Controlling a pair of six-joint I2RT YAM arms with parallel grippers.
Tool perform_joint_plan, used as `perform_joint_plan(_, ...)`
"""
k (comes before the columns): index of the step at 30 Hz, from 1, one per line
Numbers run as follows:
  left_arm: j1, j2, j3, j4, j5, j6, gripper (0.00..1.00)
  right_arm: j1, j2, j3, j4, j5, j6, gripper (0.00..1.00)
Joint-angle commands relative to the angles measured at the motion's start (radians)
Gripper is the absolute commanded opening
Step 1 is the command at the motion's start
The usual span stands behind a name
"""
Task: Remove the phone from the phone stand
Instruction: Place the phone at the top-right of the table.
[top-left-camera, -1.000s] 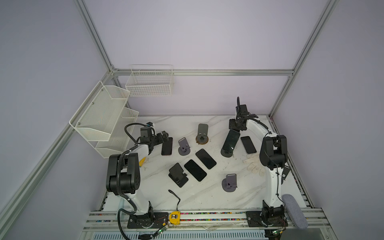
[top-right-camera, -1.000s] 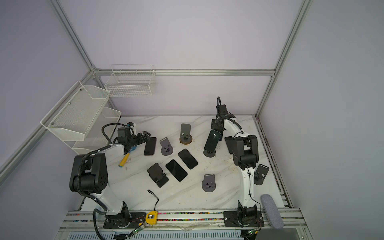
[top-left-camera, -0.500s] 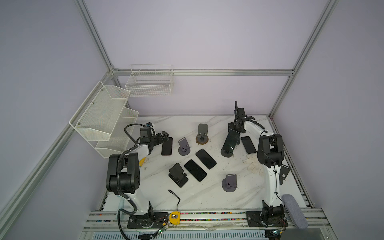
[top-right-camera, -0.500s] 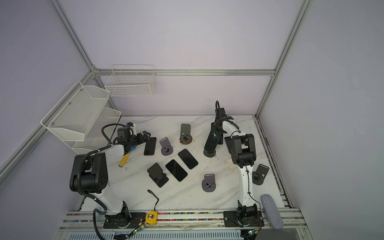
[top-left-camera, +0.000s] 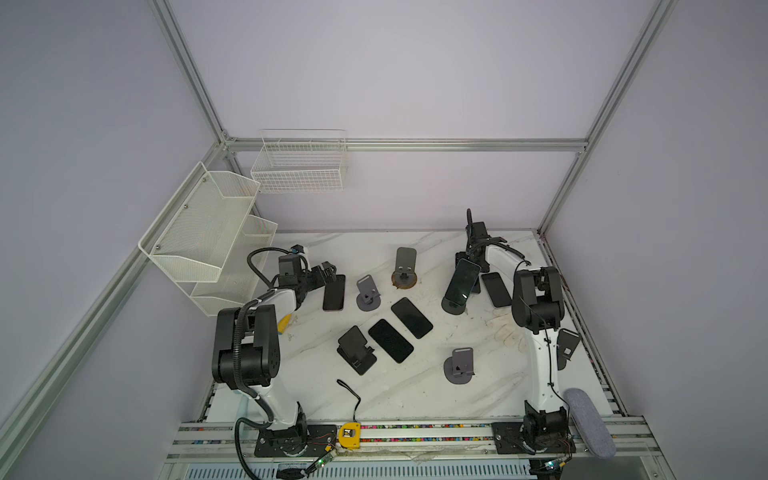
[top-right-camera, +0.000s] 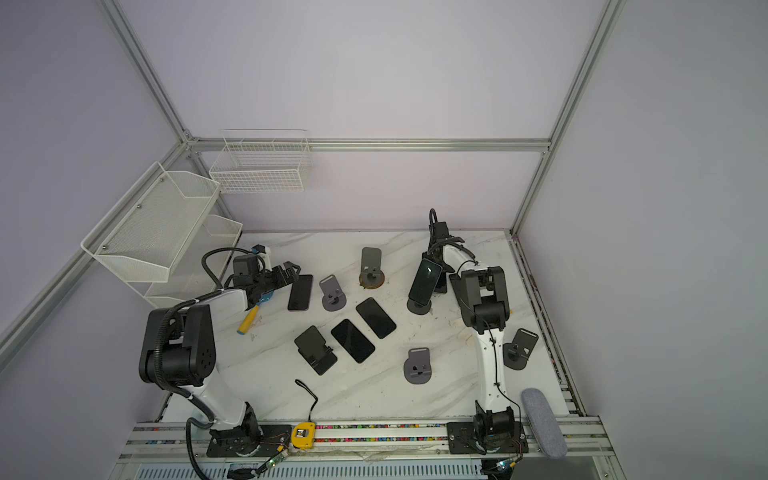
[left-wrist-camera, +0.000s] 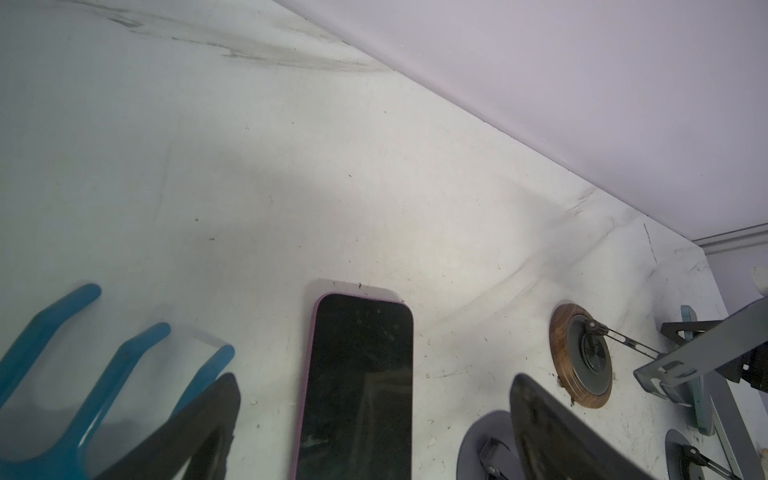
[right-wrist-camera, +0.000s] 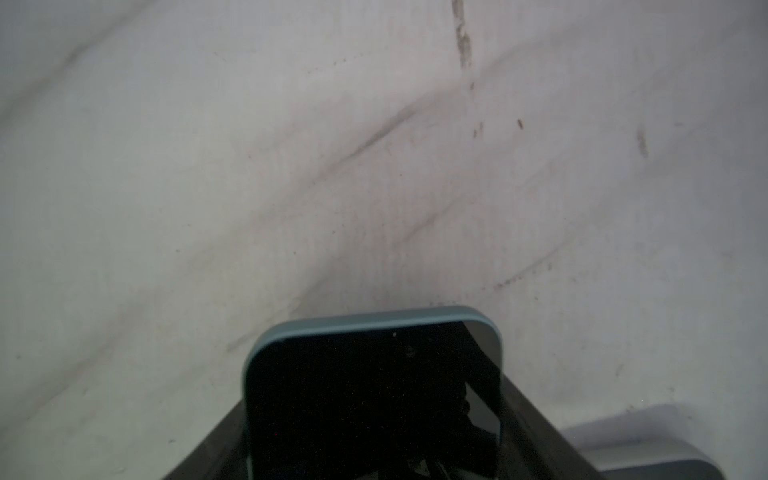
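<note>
A black-screened phone in a blue-grey case (top-left-camera: 461, 281) (top-right-camera: 424, 282) leans in a dark grey phone stand with a round base (top-left-camera: 453, 308) (top-right-camera: 417, 308). The screen is dark and faces up and forward. The phone tilts back with its lower end down at the stand, and the base sits flat. The pair stands toward the far right of the white marble tabletop (top-left-camera: 415, 395). The right claw (top-left-camera: 469, 262) grips another phone, behind this one. In the right wrist view the rounded top edge (right-wrist-camera: 374, 324) shows close up.

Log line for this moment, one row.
phase: lowering | right claw: shut on phone top | phone: off phone stand, down at the tabletop | left claw: open, holding nothing
</note>
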Motion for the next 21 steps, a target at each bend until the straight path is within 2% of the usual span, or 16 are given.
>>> perform_joint_plan(1, 0.011, -0.002, -0.042, 0.043, 0.023, -0.018, 1.00, 0.000, 0.003, -0.028, -0.002, 0.013, -0.016, 0.59)
perform_joint_plan(15, 0.015, -0.015, -0.064, 0.067, 0.025, -0.030, 1.00, 0.001, 0.004, -0.061, 0.006, 0.007, -0.025, 0.62)
perform_joint_plan(21, 0.018, -0.019, -0.071, 0.067, 0.025, -0.032, 1.00, 0.002, 0.003, -0.075, 0.014, 0.043, -0.020, 0.64)
